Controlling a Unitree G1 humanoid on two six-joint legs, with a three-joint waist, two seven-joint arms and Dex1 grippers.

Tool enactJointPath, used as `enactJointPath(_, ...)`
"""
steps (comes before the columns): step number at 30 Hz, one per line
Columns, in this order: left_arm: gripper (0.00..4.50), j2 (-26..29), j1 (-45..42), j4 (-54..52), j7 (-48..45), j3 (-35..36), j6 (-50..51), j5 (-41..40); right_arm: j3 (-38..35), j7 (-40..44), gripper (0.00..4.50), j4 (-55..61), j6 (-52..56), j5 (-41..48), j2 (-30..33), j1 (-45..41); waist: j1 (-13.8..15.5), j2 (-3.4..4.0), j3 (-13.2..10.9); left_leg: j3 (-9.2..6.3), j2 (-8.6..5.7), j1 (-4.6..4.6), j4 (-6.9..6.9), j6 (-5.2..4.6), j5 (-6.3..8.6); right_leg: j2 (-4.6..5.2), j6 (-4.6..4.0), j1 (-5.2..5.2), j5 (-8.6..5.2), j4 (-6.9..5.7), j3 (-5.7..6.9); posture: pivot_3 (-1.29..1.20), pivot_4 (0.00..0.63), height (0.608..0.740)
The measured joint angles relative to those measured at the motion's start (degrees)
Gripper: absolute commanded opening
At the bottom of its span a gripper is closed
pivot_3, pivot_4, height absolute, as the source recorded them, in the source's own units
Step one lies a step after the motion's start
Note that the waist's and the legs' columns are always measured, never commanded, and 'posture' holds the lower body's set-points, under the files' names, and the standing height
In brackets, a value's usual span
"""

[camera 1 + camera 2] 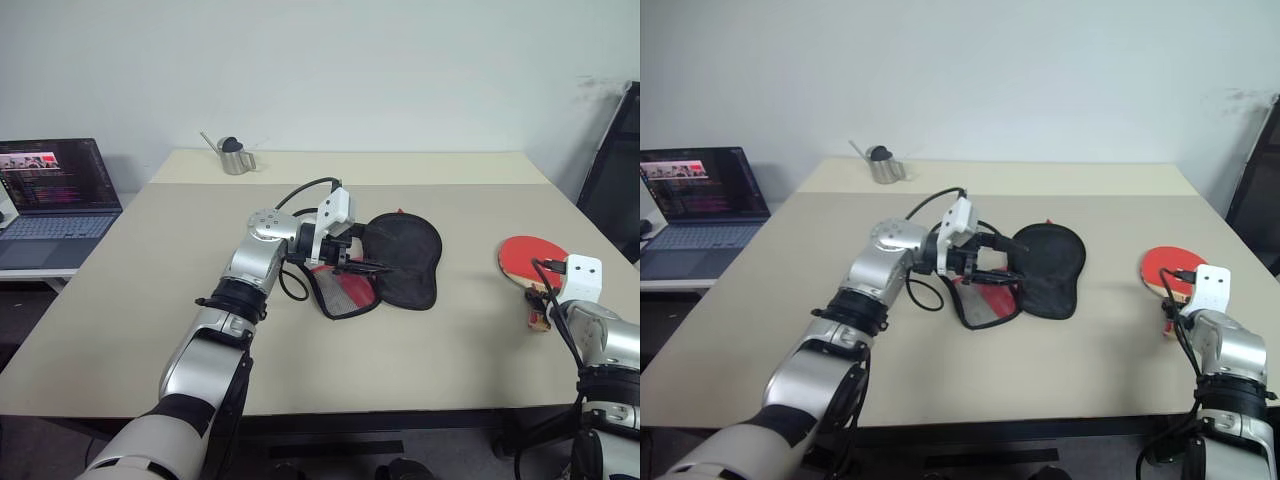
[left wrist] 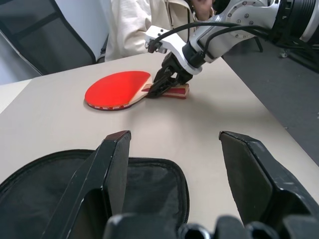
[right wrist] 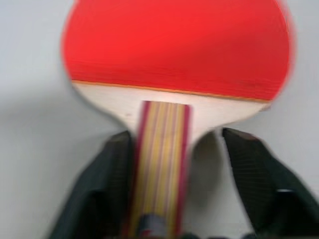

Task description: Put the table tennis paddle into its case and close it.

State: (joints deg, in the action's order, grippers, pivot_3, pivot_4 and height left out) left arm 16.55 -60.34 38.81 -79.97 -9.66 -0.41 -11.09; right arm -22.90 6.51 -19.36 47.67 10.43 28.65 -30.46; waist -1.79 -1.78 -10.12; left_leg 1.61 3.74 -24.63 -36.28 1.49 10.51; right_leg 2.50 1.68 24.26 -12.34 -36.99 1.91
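Observation:
The table tennis paddle (image 1: 525, 260) lies flat near the table's right edge, red face up, its striped wooden handle (image 3: 162, 164) pointing toward me. My right gripper (image 3: 174, 134) straddles that handle, open, with one finger against it and a gap on the other side. The left wrist view shows the same gripper (image 2: 162, 87) at the paddle's neck. The case (image 1: 405, 255) lies at mid-table, black face up, with a red and mesh part showing at its near left. My left gripper (image 1: 375, 267) stands open just over the case, pointing right, and nothing shows between its fingers (image 2: 112, 164).
An open laptop (image 1: 55, 195) sits on a side desk at far left. A metal cup (image 1: 235, 157) stands at the table's back. A black chair (image 1: 615, 180) is beyond the right edge. A person in a light jacket (image 2: 144, 20) sits past the paddle.

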Motion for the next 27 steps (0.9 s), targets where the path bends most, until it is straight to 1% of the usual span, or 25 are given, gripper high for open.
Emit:
enactJointPath(3, 3.09, 0.04, 0.0, 0.0, 0.3, 0.0, 0.02, 0.0, 1.22, 0.96, 1.27, 0.87, 1.08, 0.29, -0.39, -0.22, 0.0, -0.02, 0.01, 0.0, 0.0, 0.0, 0.0, 0.0, 0.0, 0.0, 0.0, -0.01, 0.0, 0.01, -0.01, 0.0, 0.15, 0.74)
enactJointPath(4, 3.09, 0.02, 0.0, -0.01, 0.45, 0.0, 0.03, 0.01, 1.9, 0.99, 1.14, 1.05, 1.2, 0.07, -0.4, -0.29, 0.0, -0.06, 0.03, 0.0, 0.0, 0.0, -0.01, 0.0, 0.0, 0.0, -0.02, -0.02, -0.01, 0.02, -0.01, 0.0, 0.15, 0.74)
enactJointPath(7, 3.09, 0.06, 0.0, -0.04, 0.55, 0.0, 0.09, 0.0, 2.32, 1.03, 1.12, 0.95, 1.09, -0.21, -0.37, -0.31, 0.0, -0.06, 0.03, 0.02, -0.02, 0.0, -0.03, 0.0, 0.0, 0.01, -0.18, -0.03, -0.1, 0.02, -0.08, 0.0, 0.15, 0.74)
enactJointPath(11, 3.09, 0.21, -0.01, -0.02, 0.72, 0.0, 0.11, 0.01, 2.89, 1.03, 1.12, 0.99, 0.86, -0.3, -0.2, -0.31, -0.05, -0.06, 0.03, 0.02, -0.02, 0.0, -0.03, 0.0, 0.0, 0.0, -0.16, -0.02, -0.09, 0.01, -0.09, 0.0, 0.15, 0.74)
enactJointPath(14, 3.09, 1.41, -0.17, 0.37, 1.33, 0.18, 0.02, 0.22, 2.94, 1.03, 1.12, 1.83, 1.64, -0.19, -0.21, -0.31, -0.09, -0.04, 0.02, 0.04, -0.02, 0.0, -0.01, 0.0, 0.0, -0.01, -0.13, 0.03, -0.07, -0.01, -0.13, 0.0, 0.15, 0.74)
enactJointPath(19, 3.09, 5.0, -0.72, 3.71, 2.54, 1.28, -0.49, 1.1, 3.56, 1.34, 1.12, 7.58, 6.09, 1.11, -1.33, -0.3, -0.11, 0.06, -0.03, 0.06, -0.01, -0.01, 0.23, -0.02, 0.0, -0.15, -0.01, 0.23, 0.0, -0.03, -0.27, 0.0, 0.15, 0.74)
enactJointPath(23, 3.09, 6.73, -0.71, 4.95, 3.37, 1.66, -1.33, 2.12, 4.41, 1.46, 1.12, 13.95, 9.8, 3.05, -2.95, -0.85, 0.12, 0.18, -0.11, 0.15, -0.02, -0.25, 0.28, -0.02, 0.0, -0.17, -0.02, 0.56, -0.01, -0.03, -0.38, 0.0, 0.15, 0.74)
enactJointPath(27, 3.09, 7.73, -0.65, 5.32, 4.36, 2.45, -1.36, 2.33, 4.98, 0.76, 1.12, 19.85, 13.4, 4.39, -4.59, -3.18, 0.16, 0.18, -0.12, 0.32, -0.03, -0.3, 0.28, -0.02, 0.01, -0.17, 0.02, 0.72, 0.01, -0.04, -0.59, 0.0, 0.15, 0.74)
